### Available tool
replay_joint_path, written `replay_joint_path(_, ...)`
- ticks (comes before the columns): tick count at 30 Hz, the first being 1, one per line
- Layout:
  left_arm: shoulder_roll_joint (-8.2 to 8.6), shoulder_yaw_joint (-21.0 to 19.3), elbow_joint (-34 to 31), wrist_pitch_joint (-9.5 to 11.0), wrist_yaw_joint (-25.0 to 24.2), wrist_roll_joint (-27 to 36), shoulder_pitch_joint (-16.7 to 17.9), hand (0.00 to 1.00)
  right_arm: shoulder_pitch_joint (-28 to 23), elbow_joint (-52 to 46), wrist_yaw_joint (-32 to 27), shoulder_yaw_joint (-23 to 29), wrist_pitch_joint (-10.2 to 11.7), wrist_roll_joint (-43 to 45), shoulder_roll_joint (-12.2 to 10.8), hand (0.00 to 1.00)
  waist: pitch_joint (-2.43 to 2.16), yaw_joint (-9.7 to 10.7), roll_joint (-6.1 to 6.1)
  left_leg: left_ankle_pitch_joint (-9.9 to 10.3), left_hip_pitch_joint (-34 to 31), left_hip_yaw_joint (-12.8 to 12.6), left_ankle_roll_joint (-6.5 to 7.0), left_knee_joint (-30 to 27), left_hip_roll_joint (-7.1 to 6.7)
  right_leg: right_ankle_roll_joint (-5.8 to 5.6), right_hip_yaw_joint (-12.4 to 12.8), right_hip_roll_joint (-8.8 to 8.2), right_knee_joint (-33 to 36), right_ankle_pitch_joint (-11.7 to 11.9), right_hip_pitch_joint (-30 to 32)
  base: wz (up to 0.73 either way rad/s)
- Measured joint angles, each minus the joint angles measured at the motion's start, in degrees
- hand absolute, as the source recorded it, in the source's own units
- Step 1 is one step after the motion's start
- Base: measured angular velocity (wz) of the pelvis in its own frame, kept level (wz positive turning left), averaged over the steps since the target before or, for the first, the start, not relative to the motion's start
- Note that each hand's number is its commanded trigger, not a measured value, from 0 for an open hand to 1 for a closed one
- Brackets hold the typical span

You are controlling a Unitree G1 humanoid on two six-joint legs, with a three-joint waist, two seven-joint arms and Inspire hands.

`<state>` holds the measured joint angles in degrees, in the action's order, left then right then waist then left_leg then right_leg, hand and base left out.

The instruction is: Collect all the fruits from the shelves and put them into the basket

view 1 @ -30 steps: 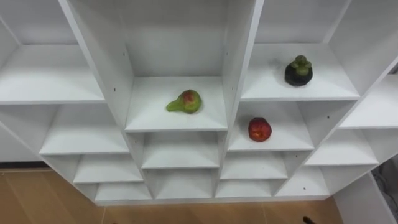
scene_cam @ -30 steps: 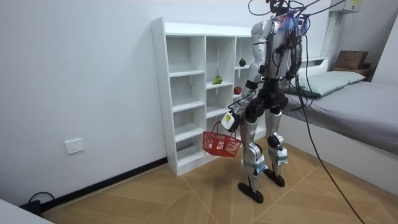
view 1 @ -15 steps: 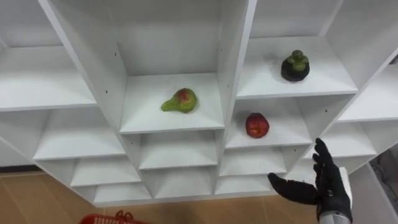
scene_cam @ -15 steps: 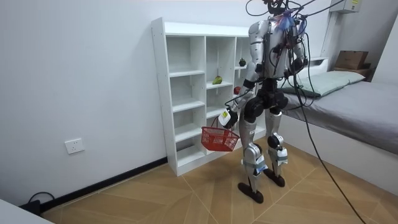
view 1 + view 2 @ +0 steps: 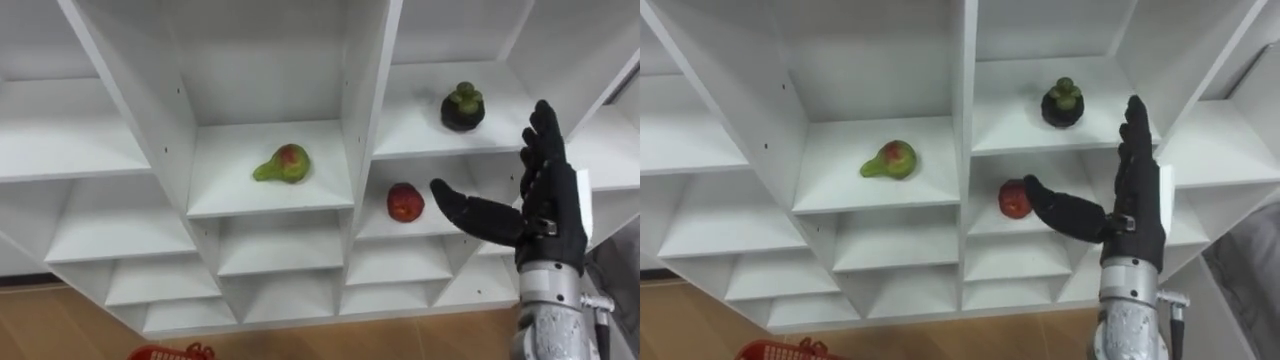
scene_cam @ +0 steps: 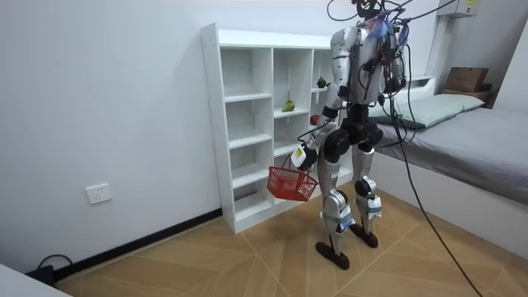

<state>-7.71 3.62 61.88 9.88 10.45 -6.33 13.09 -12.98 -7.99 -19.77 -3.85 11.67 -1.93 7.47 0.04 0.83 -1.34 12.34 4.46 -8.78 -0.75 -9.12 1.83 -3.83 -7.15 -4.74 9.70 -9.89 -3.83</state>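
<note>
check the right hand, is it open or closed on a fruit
Open. The right hand has straight fingers and a spread thumb, with the thumb near the red fruit, and it holds nothing.

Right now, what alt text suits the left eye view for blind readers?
The open right robot hand hovers before a white closet, thumb near a red apple. A dark mangosteen sits one shelf above; a pear lies one column left. A red basket's rim shows at the bottom.

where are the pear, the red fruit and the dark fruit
pear point(image 5: 284, 163): left eye view, on its fat round end
red fruit point(image 5: 404, 201): left eye view, middle of its skin
dark fruit point(image 5: 462, 114): left eye view, on its dark body
</note>
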Motion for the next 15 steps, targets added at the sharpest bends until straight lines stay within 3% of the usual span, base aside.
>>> replay_joint_path(8,-0.43,0.0,-0.1,-0.1,-0.4,0.6,0.1,1.0,4.8,0.0,-1.4,0.4,0.2,-0.1,2.6,0.0,0.18,-1.1,-0.33,0.0,0.2,0.2,0.01,-0.1,0.0,0.0,-0.1,0.0,-0.1,0.0,-0.1,0.0)
replay_joint_path(10,-0.52,-0.7,0.0,-0.9,-0.7,1.1,0.3,1.0,5.9,0.0,-1.7,1.1,0.2,-0.3,3.4,0.0,0.28,-1.1,-0.54,0.0,0.1,1.0,0.0,-0.1,0.0,0.0,-0.7,0.0,-0.2,0.0,-0.2,0.12)
replay_joint_path(15,-1.04,-2.4,-0.2,-2.7,-1.0,0.3,1.7,1.0,7.4,0.6,-1.3,2.7,0.1,-2.6,4.6,0.0,0.33,-1.5,-2.09,0.0,0.2,1.5,-0.02,-0.2,0.05,0.0,-1.7,0.0,-0.2,0.0,-0.7,0.08)
